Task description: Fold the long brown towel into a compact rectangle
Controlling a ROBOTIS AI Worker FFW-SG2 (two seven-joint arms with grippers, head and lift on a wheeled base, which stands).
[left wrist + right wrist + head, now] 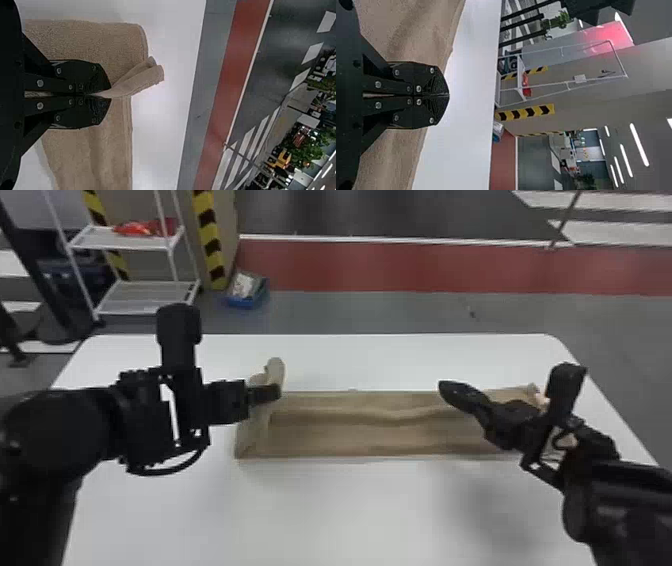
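The left hand (272, 393) pinches a raised bit of the brown towel (360, 435) at its left end; the towel lies lengthwise across the table (350, 510). The right hand (446, 388), pressed together, hangs over its right part.

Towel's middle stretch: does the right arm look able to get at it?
Probably yes. The right hand hangs over the right part of the towel, whose middle is uncovered; the left hand grips the left end, out of the way. The right fingers are shut and would need opening first.
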